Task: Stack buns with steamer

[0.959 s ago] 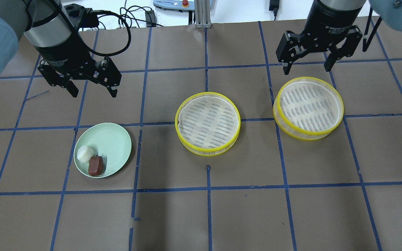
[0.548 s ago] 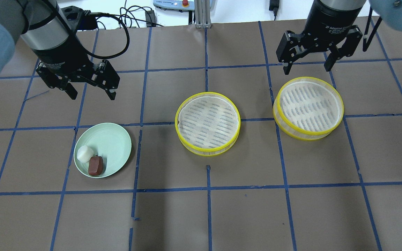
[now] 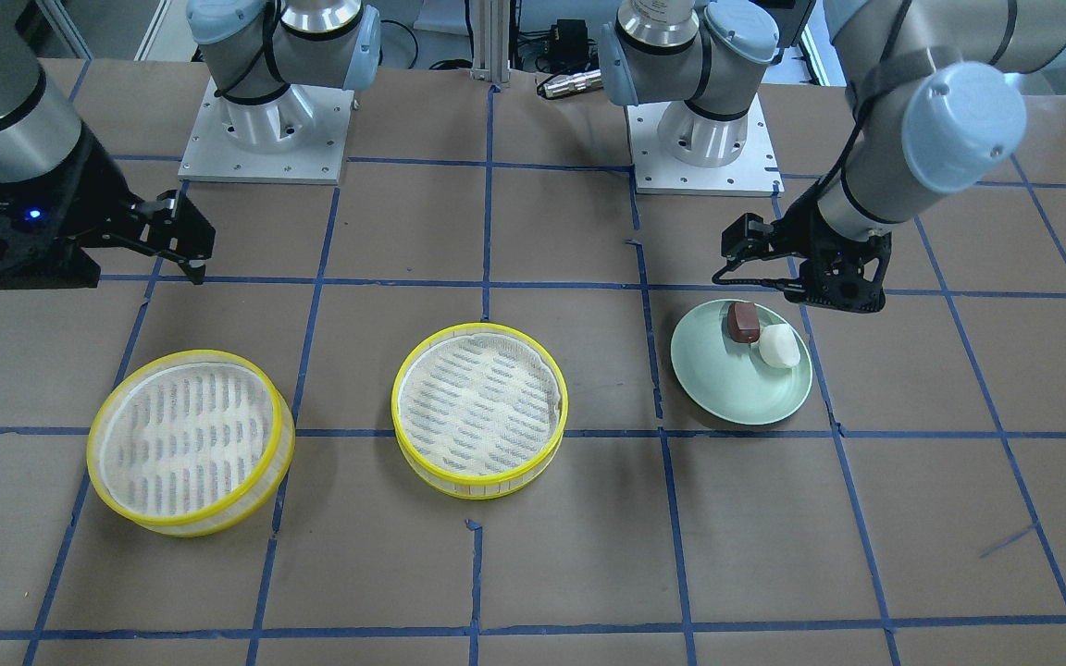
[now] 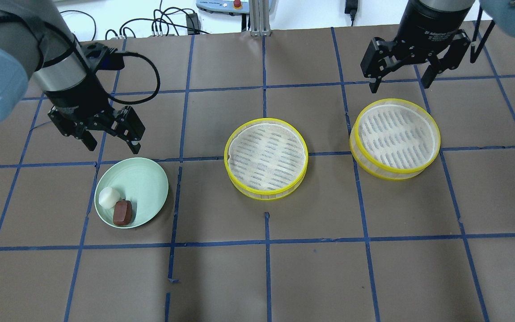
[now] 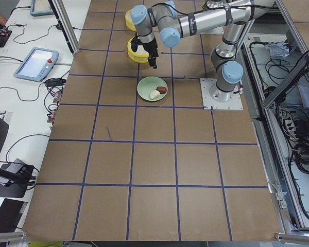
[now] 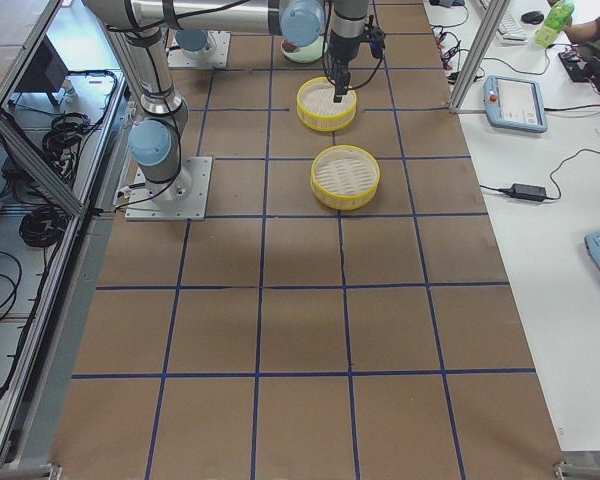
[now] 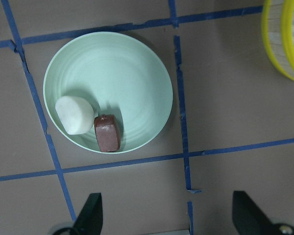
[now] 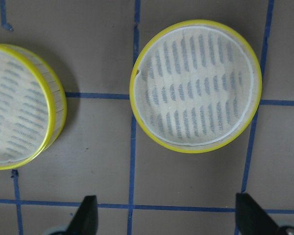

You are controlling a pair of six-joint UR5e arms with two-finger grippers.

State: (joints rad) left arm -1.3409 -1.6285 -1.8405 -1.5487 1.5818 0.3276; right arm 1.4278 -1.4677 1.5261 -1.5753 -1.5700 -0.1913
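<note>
Just beyond plate (image 4: 152, 176) rim: left end effector (image 4: 113, 147), spread, clear of buns (image 4: 109, 197).

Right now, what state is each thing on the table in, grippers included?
left gripper: open, empty, above the table.
right gripper: open, empty, above the table.
small rounded white bun: lying loose, ungripped.
glossy dark reddish-brown bun: lying loose, ungripped.
pale green round plate: upright, holds both buns.
middle yellow-rimmed mesh steamer tray: empty, unstacked.
yellow-rimmed mesh steamer tray on robot's right: empty, unstacked.
</note>
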